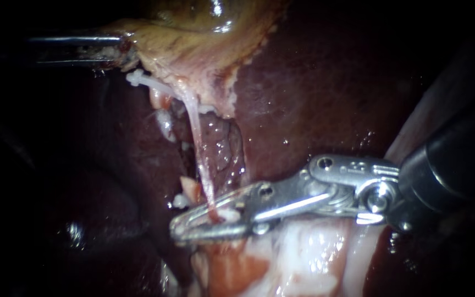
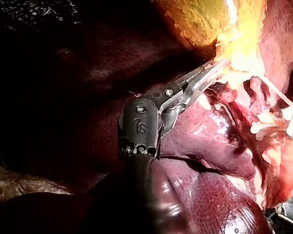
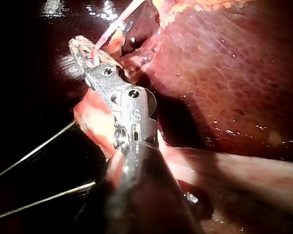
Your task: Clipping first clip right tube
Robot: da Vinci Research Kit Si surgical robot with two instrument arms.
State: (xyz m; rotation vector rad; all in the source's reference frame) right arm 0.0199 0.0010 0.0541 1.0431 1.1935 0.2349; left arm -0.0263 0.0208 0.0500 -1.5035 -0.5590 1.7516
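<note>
A pale thin tube (image 1: 196, 143) runs from the gallbladder (image 1: 193, 33) down toward the white tissue below. My right instrument (image 1: 204, 220) comes in from the right, and its slotted jaws are closed around the tube's lower end, where a red spot shows. The right wrist view shows the tube (image 3: 112, 27) entering the jaw tips of that instrument (image 3: 85, 51). My left instrument (image 1: 117, 50) comes in at the upper left, shut on the gallbladder's frayed edge. In the left wrist view its toothed jaws (image 2: 212, 68) grip the yellow tissue (image 2: 234, 44).
Dark liver (image 1: 331, 82) lies behind and to the right of the tube. A short pale stump (image 1: 165, 124) sits left of the tube. Pale and red tissue (image 1: 303, 258) lies under my right instrument. Two thin wires (image 3: 34, 151) cross beside that instrument's shaft.
</note>
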